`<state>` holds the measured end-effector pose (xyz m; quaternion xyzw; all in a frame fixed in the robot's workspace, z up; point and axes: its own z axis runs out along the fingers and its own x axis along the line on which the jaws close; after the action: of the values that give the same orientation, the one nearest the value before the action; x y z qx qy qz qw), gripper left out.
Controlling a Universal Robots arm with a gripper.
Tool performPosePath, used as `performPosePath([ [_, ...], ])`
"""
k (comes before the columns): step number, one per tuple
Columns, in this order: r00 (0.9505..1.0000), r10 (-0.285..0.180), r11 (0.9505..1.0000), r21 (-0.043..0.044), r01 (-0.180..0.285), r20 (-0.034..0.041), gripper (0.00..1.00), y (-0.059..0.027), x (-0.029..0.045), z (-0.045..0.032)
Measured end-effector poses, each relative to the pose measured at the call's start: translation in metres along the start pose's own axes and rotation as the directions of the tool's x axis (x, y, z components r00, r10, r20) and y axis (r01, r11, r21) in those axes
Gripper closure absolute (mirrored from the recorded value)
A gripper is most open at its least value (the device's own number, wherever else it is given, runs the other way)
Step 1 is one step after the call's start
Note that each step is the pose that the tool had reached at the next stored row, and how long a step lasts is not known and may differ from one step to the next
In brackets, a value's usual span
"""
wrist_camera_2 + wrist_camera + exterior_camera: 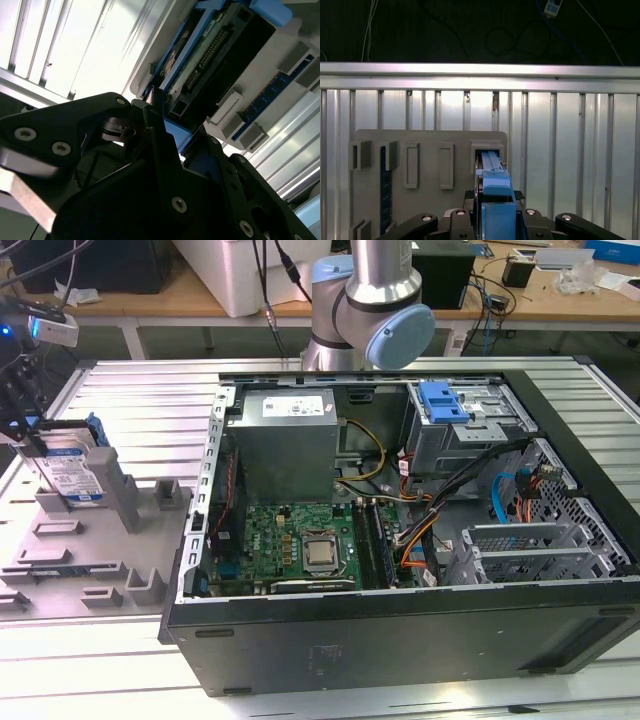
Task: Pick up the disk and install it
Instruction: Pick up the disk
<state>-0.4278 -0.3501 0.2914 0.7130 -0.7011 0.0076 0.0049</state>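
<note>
The disk [78, 472] stands on edge in a slot of the grey holder [120, 540] at the exterior view's left, its white-and-blue label facing the camera and blue rails along its edges. My gripper [35, 440] hangs over its top end, black fingers either side. In the first wrist view the disk's blue handle [496, 200] lies between my fingertips [519, 194], which are opening, and the far end sits in the holder's slot [487, 150]. In the second wrist view a black finger [156, 117] lies against the disk's connector end [200, 65].
An open computer case [400, 640] lies on the ribbed aluminium table [130, 390], exposing the motherboard [300, 545], power supply [285, 435] and a grey drive cage with a blue bracket [445, 400] on top. The arm's base [370, 300] stands behind the case. The holder has several other slots.
</note>
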Motion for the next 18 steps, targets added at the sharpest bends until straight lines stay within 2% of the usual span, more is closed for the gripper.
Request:
performPosePath([
  [11,1.0000,0.000,1.0000,0.0004,0.000,0.0002,0.63,0.0000,0.0000,-0.0001],
  [18,1.0000,0.000,1.0000,0.0001,0.000,0.0000,0.63,0.0000,0.0003,-0.0028],
])
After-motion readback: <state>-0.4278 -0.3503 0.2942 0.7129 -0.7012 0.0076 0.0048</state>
